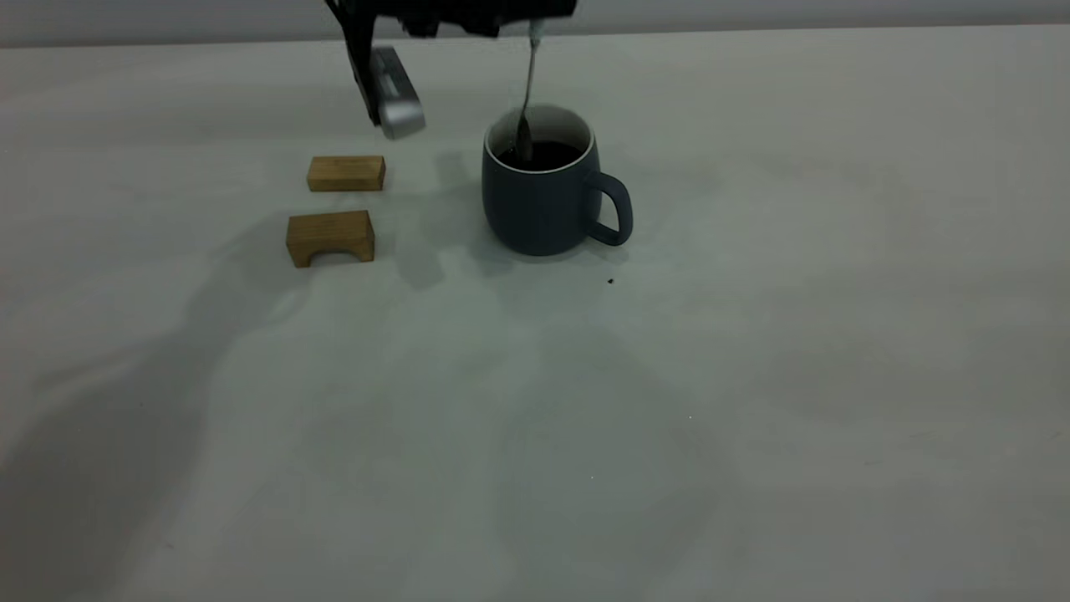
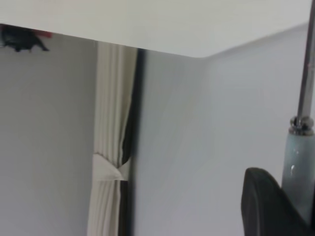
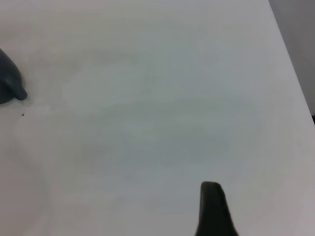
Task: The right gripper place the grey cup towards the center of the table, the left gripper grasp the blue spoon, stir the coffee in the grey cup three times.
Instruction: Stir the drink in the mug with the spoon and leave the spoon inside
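Pale and matte, your counter carries little: the cup near its middle, handle turned toward the right arm's side, two wooden blocks off toward the left arm's side, and a dark speck just in front of the cup. You'll judge the cup already placed, since it stands upright and free with nothing touching its wall, and that position puts it where the left arm can reach straight down into it. The left claw hangs above the cup with the spoon held nearly upright, bowl down inside the rim and dipping into the coffee; that steep hold looks chosen so the bowl can circle without knocking the wall. In the left wrist view you see the pale blue handle pressed against a dark finger, so the claw is clamped on the spoon, though the second finger is out of frame and most of the claw is cut off at the top of the exterior view. How deep the bowl sits, you cannot tell. How many stirs are done cannot be read from here. The right claw sits well apart from the cup over bare counter; only one dark finger shows, so you cannot tell whether it is open or closed.
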`<control>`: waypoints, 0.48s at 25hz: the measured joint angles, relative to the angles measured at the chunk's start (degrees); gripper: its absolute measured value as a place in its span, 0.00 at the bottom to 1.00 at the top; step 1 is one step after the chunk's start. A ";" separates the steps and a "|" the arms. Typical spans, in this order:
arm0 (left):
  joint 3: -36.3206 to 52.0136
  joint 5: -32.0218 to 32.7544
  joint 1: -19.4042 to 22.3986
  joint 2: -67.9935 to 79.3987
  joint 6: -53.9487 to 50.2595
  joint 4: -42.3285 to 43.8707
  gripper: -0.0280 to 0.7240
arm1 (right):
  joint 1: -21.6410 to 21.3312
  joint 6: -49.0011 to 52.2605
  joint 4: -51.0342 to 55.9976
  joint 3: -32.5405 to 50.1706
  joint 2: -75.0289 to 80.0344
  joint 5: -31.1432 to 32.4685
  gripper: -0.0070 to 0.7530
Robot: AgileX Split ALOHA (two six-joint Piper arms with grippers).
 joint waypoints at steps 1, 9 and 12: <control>0.00 0.85 0.00 0.52 0.00 0.05 0.21 | 0.00 0.00 0.00 0.00 0.00 0.00 0.72; 0.00 -0.98 0.30 1.00 0.00 0.94 0.21 | 0.00 0.00 0.00 0.00 0.00 0.00 0.72; 0.00 -4.54 0.50 1.12 0.00 0.31 0.21 | 0.00 0.00 0.00 0.00 0.00 0.00 0.72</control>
